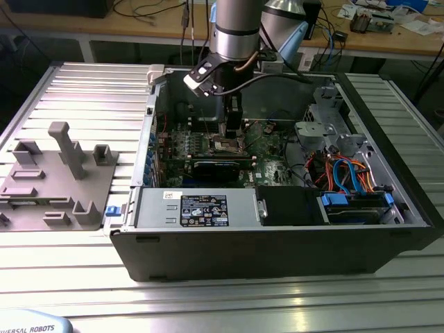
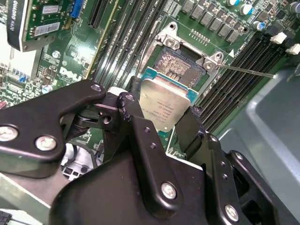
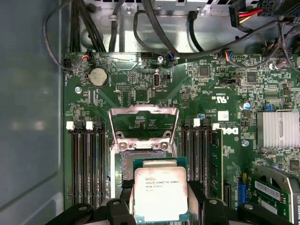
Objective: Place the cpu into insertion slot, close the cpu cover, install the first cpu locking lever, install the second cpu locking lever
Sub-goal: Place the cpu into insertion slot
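I see one big metal tabletop (image 1: pixel 83 90). On it sits one open computer case (image 1: pixel 277 243). Beside the case, on the exterior view's left, lies one grey plastic tray (image 1: pixel 55 180) with little posts on it.

Inside the case is one green motherboard (image 3: pixel 140 93). My arm reaches down into the case, and my one gripper (image 1: pixel 231 128) hangs low over the board.

In the first wrist view there is one silver block with fins (image 3: pixel 277 129) on the board.

The one cpu cover (image 3: pixel 143 110) is flipped up and open. It is a thin silver frame with a window in the middle. Just beside its hinge is the one insertion slot (image 3: pixel 145 154), a dark square with a silver rim. I see the slot (image 2: pixel 176 65) in both wrist views.

My gripper (image 3: pixel 161 208) is squeezing the one cpu (image 3: pixel 161 190) by two of its edges, one finger on each side. The cpu (image 2: pixel 166 103) is right over the slot and hides part of it. I cannot tell if it touches the slot.

One thin metal rod (image 2: pixel 248 71) sticks out from a corner of the slot.

One round battery (image 3: pixel 98 76) sits on the board, well apart from the slot.
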You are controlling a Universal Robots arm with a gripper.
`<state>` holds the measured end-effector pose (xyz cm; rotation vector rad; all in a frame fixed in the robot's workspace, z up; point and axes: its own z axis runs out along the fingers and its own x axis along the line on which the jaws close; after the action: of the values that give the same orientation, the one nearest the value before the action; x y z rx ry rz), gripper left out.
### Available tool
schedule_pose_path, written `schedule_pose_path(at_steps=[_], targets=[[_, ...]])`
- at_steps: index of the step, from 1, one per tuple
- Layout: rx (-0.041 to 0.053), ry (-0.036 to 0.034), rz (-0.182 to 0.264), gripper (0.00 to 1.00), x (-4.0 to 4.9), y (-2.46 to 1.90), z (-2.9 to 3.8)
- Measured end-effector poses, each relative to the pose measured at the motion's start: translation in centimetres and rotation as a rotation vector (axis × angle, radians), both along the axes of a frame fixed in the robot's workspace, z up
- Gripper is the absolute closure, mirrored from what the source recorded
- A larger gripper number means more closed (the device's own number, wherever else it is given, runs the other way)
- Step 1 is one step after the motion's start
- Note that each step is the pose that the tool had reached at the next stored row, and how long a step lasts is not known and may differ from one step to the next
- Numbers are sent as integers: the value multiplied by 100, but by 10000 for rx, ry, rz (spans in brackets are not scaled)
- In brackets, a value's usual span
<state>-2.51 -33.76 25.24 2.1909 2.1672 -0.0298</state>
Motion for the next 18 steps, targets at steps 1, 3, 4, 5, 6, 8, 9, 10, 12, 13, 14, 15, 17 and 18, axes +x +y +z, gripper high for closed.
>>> schedule_pose_path(at_steps=[1,3,4,5,6,8,9,10,12,13,14,15,17,18], targets=[[1,-1,0,46,-5,7,-19],[8,-2,1,46,-8,12,-38],[15,-1,2,46,-8,13,-42],[29,-1,0,46,-10,14,-52],[39,-1,3,46,-11,16,-65],[43,0,24,46,-12,17,-82],[44,0,33,46,-12,18,-96],[45,-1,33,46,-12,19,-109],[43,0,33,46,-13,22,-154],[43,0,31,46,-13,27,-171],[42,0,33,46,-13,38,-186],[44,0,33,46,-12,52,-206],[45,-1,34,46,-12,65,-221],[44,-1,34,46,-12,69,-233]])
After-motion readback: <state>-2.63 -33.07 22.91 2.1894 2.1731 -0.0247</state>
